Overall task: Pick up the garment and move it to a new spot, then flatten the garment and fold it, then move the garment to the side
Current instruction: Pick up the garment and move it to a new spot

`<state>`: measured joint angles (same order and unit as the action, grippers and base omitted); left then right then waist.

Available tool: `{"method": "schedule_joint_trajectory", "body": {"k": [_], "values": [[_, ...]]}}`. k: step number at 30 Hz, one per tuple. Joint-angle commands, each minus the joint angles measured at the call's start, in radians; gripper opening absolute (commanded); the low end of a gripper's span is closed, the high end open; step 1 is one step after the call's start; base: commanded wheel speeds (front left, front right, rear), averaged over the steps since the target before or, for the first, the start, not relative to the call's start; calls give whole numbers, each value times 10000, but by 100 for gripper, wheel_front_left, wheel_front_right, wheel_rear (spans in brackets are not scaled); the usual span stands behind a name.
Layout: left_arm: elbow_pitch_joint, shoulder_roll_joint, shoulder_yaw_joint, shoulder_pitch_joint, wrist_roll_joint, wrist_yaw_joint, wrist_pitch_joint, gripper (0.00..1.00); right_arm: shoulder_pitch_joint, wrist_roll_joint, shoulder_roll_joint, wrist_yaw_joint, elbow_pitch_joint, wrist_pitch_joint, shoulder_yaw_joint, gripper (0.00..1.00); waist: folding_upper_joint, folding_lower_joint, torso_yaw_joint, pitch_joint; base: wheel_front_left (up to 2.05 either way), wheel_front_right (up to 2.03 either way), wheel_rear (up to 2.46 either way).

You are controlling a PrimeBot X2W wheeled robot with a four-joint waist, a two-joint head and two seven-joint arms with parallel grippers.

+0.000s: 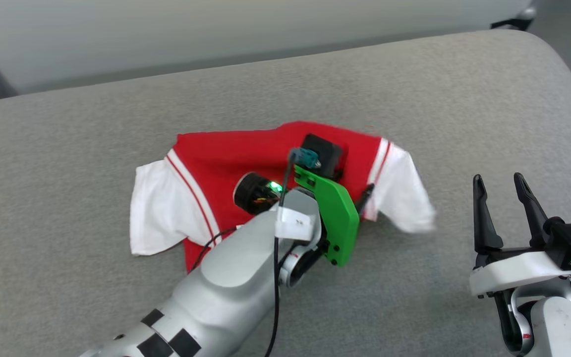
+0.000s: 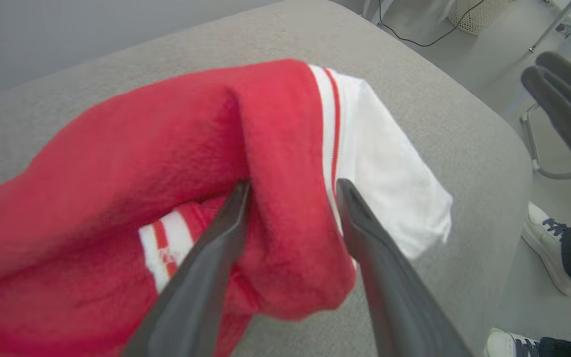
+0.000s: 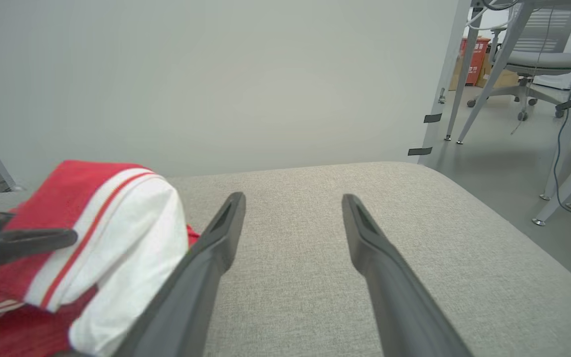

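The garment (image 1: pixel 226 158), a red T-shirt with white sleeves and striped trim, lies on the grey cushioned surface (image 1: pixel 414 89). My left gripper (image 2: pixel 293 191) is opening around a bunched fold of its red fabric (image 2: pixel 166 148) beside the right sleeve seam, with that side raised so the white sleeve (image 1: pixel 404 198) hangs blurred. In the head view the left arm's green plate (image 1: pixel 337 218) covers most of that gripper. My right gripper (image 1: pixel 498 181) stands open to the right of the garment, with nothing between its fingers (image 3: pixel 360 233). The right wrist view shows the raised sleeve (image 3: pixel 112 233) at its left.
The surface's rounded right edge (image 1: pixel 558 64) drops to the floor. A person's white shoes (image 2: pixel 543 233) stand beside it. Table legs and an office chair (image 3: pixel 533 59) are further off to the right, and a wall rises behind the surface.
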<state>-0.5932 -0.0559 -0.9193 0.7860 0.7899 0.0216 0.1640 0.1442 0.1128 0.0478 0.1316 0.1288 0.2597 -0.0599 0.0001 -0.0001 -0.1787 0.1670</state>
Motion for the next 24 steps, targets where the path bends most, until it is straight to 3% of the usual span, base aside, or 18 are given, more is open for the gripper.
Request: {"method": "schedule_joint_trajectory", "body": {"k": [1,6,13,19,24], "values": [[-44,51,-215,227,138,13,-192,100,80,100,24,-9,-12,21,-4,100,-1,1,-482,217,0,0,0],[-455,54,-709,518,342,74,-905,100,56,88,24,-9,-35,21,-73,100,-1,1,-150,287,0,0,0],[-1147,-16,-378,708,448,23,-2505,100,-85,-313,24,-9,-59,21,-217,100,-1,1,928,-173,0,0,0],[-1228,-942,365,346,583,-16,-3837,100,-366,-643,24,-9,-116,21,-380,100,-1,1,1839,-709,0,0,0],[-551,-2171,1099,-480,412,197,-4216,100,-664,-831,24,-9,-177,21,-506,100,-1,1,2405,-1043,0,0,0]]}}
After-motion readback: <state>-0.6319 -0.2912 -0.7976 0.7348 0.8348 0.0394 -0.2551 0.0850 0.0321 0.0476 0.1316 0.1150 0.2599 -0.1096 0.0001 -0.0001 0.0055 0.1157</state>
